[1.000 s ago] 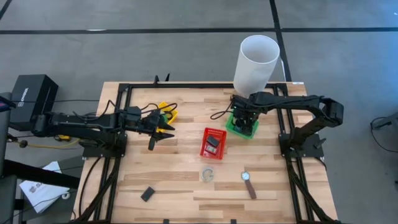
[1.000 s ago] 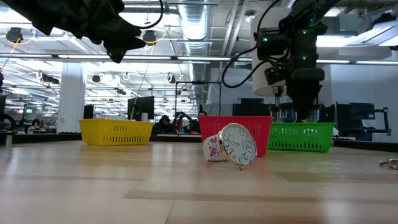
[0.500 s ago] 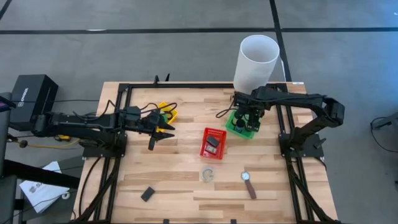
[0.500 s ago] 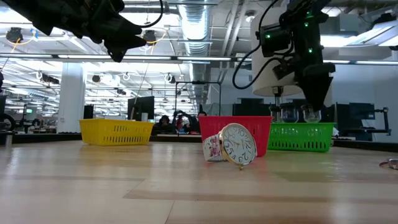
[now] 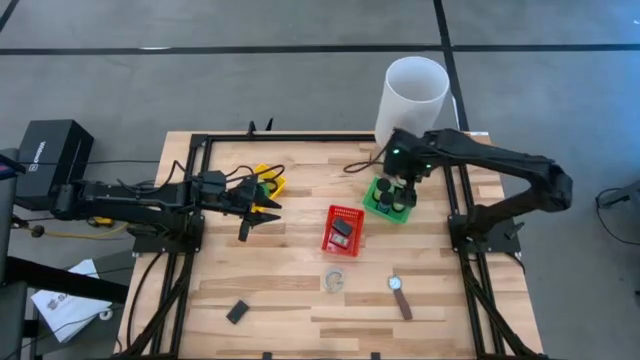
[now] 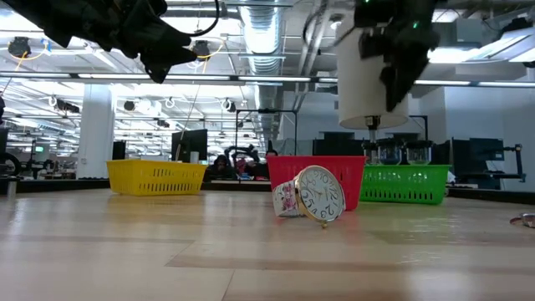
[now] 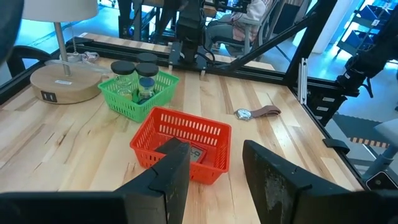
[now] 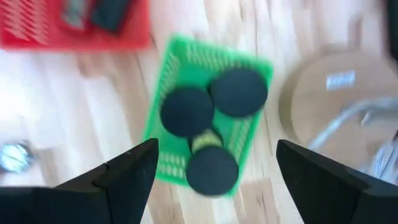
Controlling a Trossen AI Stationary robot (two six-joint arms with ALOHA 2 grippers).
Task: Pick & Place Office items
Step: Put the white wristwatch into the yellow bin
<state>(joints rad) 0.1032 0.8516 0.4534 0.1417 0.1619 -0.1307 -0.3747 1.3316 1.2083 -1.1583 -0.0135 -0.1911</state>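
Observation:
Three black-lidded jars stand in the green basket. My right gripper hangs open above them, with nothing between its fingers. At the table's left, my left gripper stays raised and open beside the yellow basket, pointing toward the red basket. The red basket holds flat dark items. Near the front edge, a brown-strapped watch, a second watch with its strap curled in a ring and a flat black rectangle lie on the table.
A tall white lamp shade on a round wooden base stands just behind the green basket at the far right. A black frame runs around the tabletop. Bare wood lies between the baskets and the front edge.
My right gripper has risen straight up out of the green basket, tipping and rolling a little as it went, and stays open. The jars remain standing in the basket.

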